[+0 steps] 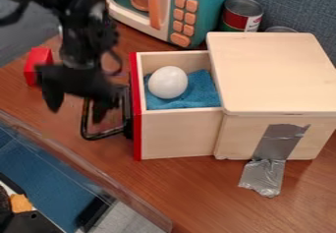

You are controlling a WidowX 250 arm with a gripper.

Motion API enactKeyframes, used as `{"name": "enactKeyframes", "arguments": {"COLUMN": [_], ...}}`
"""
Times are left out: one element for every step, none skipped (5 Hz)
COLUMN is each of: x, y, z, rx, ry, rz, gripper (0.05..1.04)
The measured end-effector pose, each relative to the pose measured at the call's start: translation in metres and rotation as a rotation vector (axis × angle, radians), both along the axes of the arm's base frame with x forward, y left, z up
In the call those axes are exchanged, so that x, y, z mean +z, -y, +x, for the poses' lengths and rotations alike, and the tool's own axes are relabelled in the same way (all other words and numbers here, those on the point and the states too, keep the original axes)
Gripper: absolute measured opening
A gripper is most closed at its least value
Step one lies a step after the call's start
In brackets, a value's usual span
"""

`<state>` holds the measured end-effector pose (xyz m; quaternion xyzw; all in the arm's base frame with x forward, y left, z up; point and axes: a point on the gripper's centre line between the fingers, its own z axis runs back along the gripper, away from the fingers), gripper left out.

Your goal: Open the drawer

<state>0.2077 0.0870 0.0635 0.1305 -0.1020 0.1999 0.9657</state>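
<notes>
At the left of the camera view my gripper (pixel 75 114) hangs open, its fingers spread apart. One finger is over the black wire handle (pixel 103 135), seemingly within its loop; the other is to the left, outside it. Whether the finger touches the handle, I cannot tell. The wooden drawer (pixel 176 134) with a red front (pixel 137 129) stands well out of its wooden box (pixel 275 72). Inside lies a white ball or egg (pixel 168 82) on a blue cloth (pixel 200 90).
Behind the drawer is a teal toy microwave (pixel 209 15), with cans (pixel 242 14) beside it. A red block (pixel 38 66) lies behind the gripper at the left. Silver tape (pixel 269 165) runs from the box to the table (pixel 197 197). The table edge crosses the lower left.
</notes>
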Motion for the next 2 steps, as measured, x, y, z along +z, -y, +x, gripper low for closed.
{"name": "enactKeyframes", "arguments": {"x": [0.032, 0.071], "y": [0.004, 0.013], "z": [0.000, 0.001], "rx": [-0.079, -0.167], "ry": [0.007, 0.032], "rz": [-0.017, -0.051], "gripper": [1.006, 1.001]}}
